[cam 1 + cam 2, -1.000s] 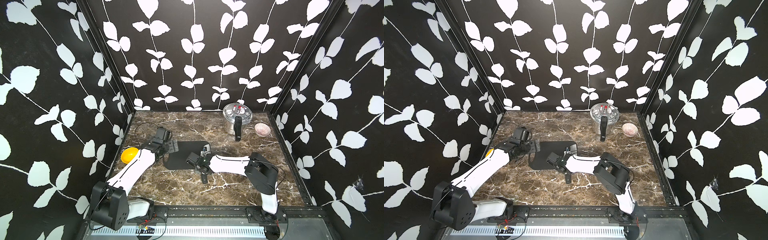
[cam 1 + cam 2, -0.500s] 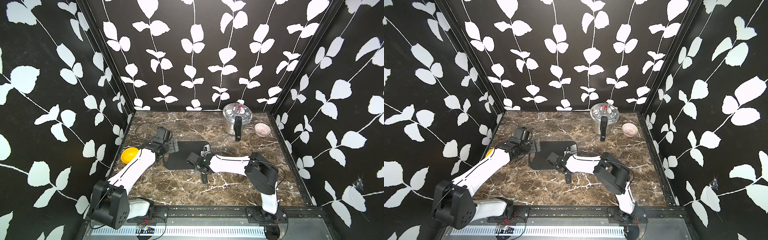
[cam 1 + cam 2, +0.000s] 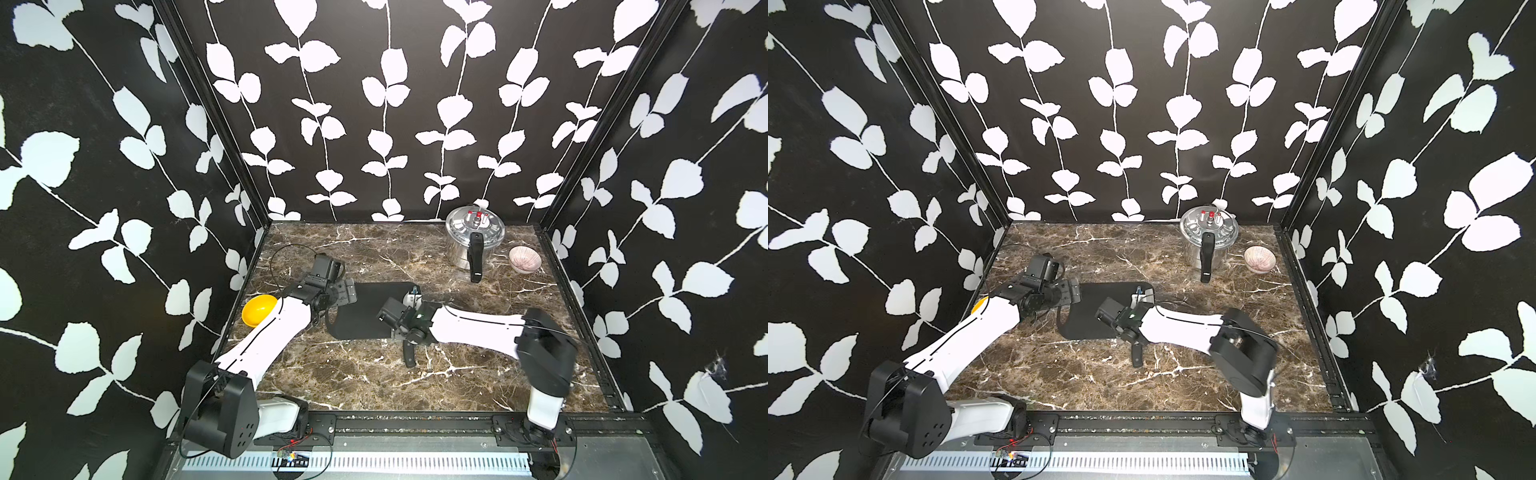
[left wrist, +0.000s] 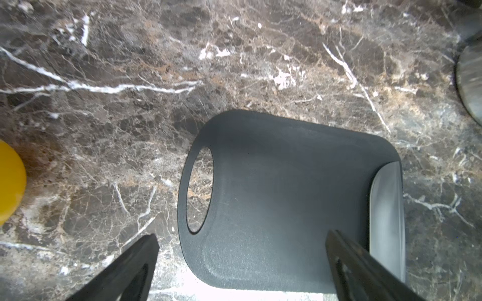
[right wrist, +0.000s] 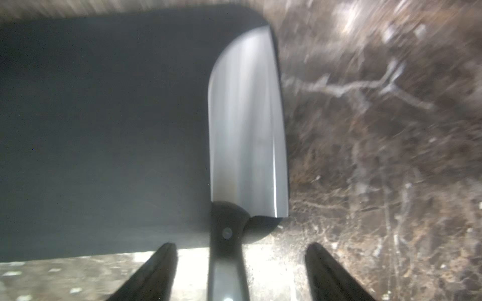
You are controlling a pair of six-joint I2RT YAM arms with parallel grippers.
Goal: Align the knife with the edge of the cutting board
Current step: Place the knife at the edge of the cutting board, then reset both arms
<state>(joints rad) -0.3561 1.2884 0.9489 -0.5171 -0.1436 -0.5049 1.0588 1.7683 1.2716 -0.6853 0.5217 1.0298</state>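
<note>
Top views, scene: I work over a marble table walled in by black panels printed with white leaves.
Top views, cutting board: the cutting board lies flat near the middle of the table, between my two arms, seen in both top views.
Top views, knife: the knife lies along the board's edge on my right side; its black handle sticks off the near edge onto the marble, and my right arm hides most of the blade.
Top views, my right gripper: my right gripper sits low over the handle, at the board's near corner.
Top views, my left gripper: my left gripper hangs at the board's loop end.
Top views, others: a steel pot stands at the back, a pink shell bowl just beside it, and a yellow bowl sits by the left wall.
Left wrist, claw: my left fingers stand spread wide, holding nothing, the board's loop end between them below.
Left wrist, knife: the silver blade lies flat on the board, along its far edge.
Right wrist, claw: my right fingers are spread, one on either side of the handle, with a gap on both sides.
Right wrist, knife: the blade rests flat on the board, its long edge running just along the board's side edge; the picture is blurred.
</note>
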